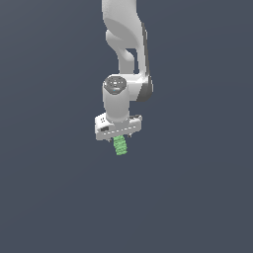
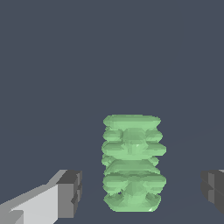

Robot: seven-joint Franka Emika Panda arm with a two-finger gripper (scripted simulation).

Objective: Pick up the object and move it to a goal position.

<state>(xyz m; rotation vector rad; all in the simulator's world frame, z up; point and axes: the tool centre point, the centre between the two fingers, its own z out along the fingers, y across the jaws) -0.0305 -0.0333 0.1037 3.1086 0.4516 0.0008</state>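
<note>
The object (image 1: 120, 147) is a small light-green ridged, stubby cylinder on the dark grey ground, directly below the white hand. In the wrist view the object (image 2: 133, 162) stands between the two dark finger pads (image 2: 70, 192), with a clear gap on each side. My gripper (image 1: 120, 139) is open and straddles the object without touching it. In the exterior view the fingers are mostly hidden under the hand, and the object's upper end is partly covered by it. No goal marker shows in either view.
The white arm (image 1: 126, 44) rises from the hand toward the top of the exterior view. Around it there is only the plain dark grey ground (image 1: 197, 197).
</note>
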